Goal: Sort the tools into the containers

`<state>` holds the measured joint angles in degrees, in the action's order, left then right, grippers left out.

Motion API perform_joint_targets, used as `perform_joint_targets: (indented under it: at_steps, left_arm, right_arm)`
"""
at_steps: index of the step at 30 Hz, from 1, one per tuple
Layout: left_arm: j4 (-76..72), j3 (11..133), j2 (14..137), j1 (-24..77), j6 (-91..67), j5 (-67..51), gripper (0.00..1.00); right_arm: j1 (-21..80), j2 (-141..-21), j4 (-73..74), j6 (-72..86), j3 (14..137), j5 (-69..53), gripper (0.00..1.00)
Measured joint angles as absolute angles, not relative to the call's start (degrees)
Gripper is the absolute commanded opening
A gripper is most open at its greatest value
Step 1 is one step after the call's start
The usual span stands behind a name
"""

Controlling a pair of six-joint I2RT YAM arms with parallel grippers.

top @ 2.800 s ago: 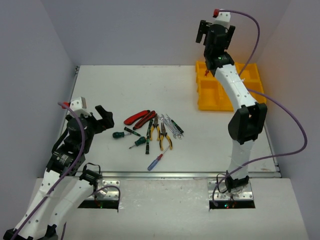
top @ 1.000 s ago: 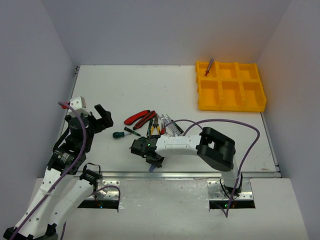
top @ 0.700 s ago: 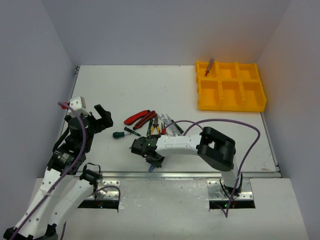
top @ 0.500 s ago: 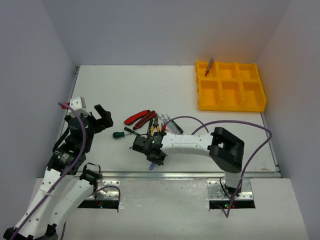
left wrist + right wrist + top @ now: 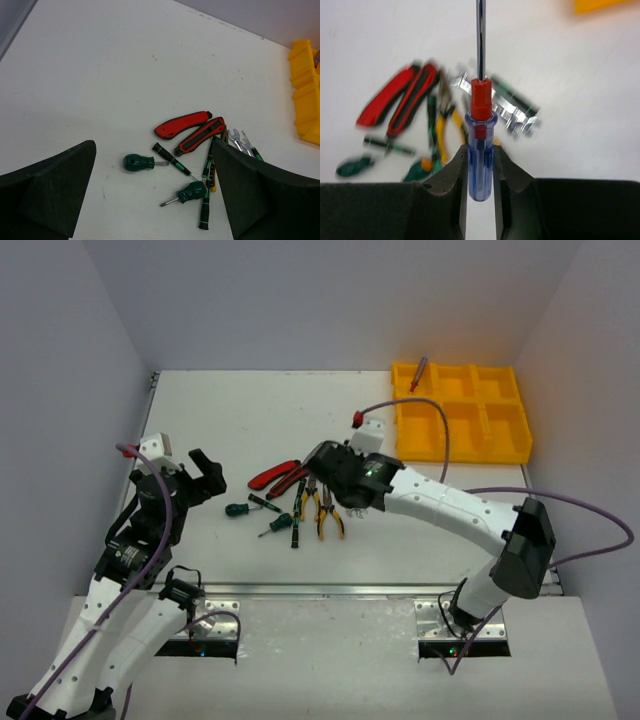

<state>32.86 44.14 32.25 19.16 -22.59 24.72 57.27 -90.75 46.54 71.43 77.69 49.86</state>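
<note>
My right gripper (image 5: 480, 162) is shut on a blue-red screwdriver (image 5: 480, 145), gripped by its clear blue handle with the shaft pointing away. In the top view that gripper (image 5: 322, 462) hangs over the tool pile: red-handled cutters (image 5: 272, 476), yellow-black pliers (image 5: 326, 512), stubby green screwdrivers (image 5: 237, 509). Wrenches (image 5: 516, 111) show blurred below the held tool. My left gripper (image 5: 205, 476) stands open to the left of the pile, nothing between its fingers (image 5: 50, 192). The yellow tray of containers (image 5: 410, 445) sits back right, with another blue-red screwdriver (image 5: 418, 373) in its back-left compartment.
The left wrist view shows two green stubby screwdrivers (image 5: 137, 162), a thin black-green screwdriver (image 5: 172, 159) and the red cutters (image 5: 182, 124) lying loose on the white table. Grey walls close in the left, back and right. A metal strip (image 5: 350, 589) marks the table's front edge.
The right gripper closed on the blue-red screwdriver near the front edge, lifted it and carried it back over the pile. The left arm has stayed still.
</note>
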Motion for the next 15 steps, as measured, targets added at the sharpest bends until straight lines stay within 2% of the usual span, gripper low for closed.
perform_joint_targets:
  at_steps: [3, 8, 10, 15]
  left_arm:
    - [32.8, 44.1, 32.2, 19.2, -22.6, 24.5, 1.0]
    - [32.8, 44.1, 32.2, 19.2, -22.6, 24.2, 1.0]
    - [32.8, 44.1, 32.2, 19.2, -22.6, 24.2, 1.0]
    - [32.8, 44.1, 31.9, 19.2, -22.6, 23.5, 1.0]
  right_arm:
    - [44.1, -90.5, 36.8, 57.8, 77.8, 50.6, 0.0]
    - [27.1, -97.2, 21.0, 31.6, 82.0, 39.4, 0.0]
    - [22.9, -102.6, 18.5, 24.3, 88.1, 35.3, 0.0]
    - [15.4, -121.3, 15.0, 16.3, 113.7, 26.3, 0.0]
